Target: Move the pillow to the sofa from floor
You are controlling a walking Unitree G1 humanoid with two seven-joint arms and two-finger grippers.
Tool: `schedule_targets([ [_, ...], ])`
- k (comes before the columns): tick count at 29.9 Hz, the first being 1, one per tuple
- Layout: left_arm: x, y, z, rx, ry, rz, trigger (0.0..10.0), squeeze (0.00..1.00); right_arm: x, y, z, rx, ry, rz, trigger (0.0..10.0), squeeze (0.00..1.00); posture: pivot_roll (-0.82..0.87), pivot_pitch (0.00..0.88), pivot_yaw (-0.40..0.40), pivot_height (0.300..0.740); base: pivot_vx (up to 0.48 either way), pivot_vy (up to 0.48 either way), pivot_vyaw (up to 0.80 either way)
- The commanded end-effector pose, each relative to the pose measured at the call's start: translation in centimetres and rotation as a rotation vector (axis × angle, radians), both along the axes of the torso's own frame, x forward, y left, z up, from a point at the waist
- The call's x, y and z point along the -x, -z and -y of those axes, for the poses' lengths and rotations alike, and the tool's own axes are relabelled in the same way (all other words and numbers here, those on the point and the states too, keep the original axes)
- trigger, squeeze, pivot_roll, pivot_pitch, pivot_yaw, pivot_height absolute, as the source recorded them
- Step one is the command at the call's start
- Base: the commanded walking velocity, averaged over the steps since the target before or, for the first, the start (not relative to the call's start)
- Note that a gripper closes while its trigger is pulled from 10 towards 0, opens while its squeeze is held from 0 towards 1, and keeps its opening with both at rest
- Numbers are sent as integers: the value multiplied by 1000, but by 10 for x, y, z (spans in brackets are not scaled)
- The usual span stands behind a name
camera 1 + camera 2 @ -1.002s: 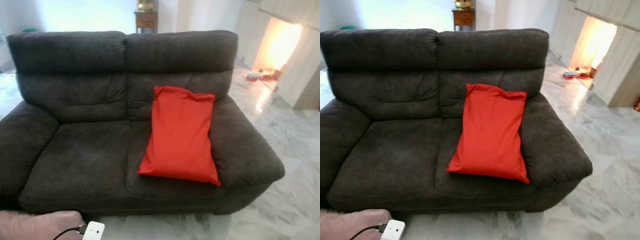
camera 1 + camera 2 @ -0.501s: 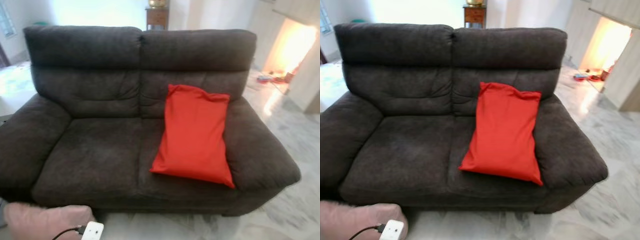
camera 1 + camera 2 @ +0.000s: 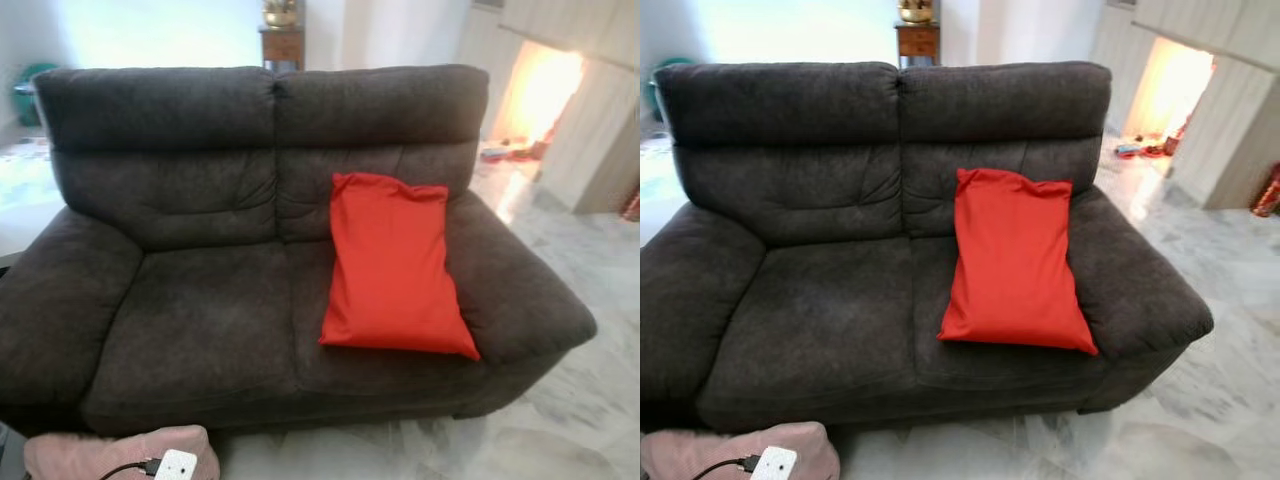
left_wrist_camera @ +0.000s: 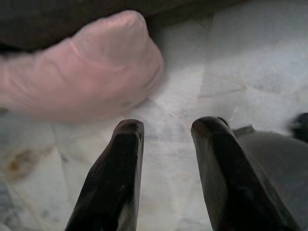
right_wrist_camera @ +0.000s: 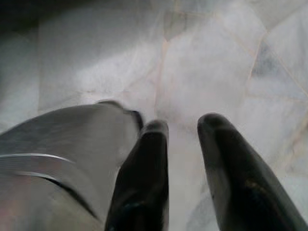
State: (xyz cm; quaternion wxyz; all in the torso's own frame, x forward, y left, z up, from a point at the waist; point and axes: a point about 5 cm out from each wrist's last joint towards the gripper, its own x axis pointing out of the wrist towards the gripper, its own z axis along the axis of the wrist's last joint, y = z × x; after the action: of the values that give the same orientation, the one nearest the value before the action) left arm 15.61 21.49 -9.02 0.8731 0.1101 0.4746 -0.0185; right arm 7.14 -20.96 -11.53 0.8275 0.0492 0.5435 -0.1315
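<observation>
I stand facing the sofa point(image 3: 200, 300), and a red pillow point(image 3: 392, 265) already leans on its right seat against the backrest, close to the right armrest. The pillow I take to be mine to move is the pink pillow point(image 3: 120, 455) on the floor point(image 3: 560, 440), down at my lower left just in front of the sofa's base. A small white plug point(image 3: 176, 466) with a black cable shows in front of it, but that is part of me.

My left gripper point(image 4: 166, 132) hangs low over the marble, fingers spread with a clear gap and nothing between them; the pink pillow lies just beyond its tips. My right gripper point(image 5: 185, 127) also points at bare floor, fingers parted and empty, beside what I take for my own leg.

What worries me from here is mostly the grip. The pillow is soft and bulky, so a pinch at one corner could let it sag and slip out on the way up. Bending this low near the sofa's front edge, I might also knock it.
</observation>
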Motion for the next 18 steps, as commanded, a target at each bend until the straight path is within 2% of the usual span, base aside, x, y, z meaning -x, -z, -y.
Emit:
schedule_targets([
  [1,-5,-1,7,18,11,12,10000,0,0,0,2,5,1,-1,10000,0,8,0,20,740,0,480,0],
  [18,-6,-1,8,22,7,14,10000,0,-1,-1,3,2,-9,11,10000,0,19,0,15,740,0,480,0],
])
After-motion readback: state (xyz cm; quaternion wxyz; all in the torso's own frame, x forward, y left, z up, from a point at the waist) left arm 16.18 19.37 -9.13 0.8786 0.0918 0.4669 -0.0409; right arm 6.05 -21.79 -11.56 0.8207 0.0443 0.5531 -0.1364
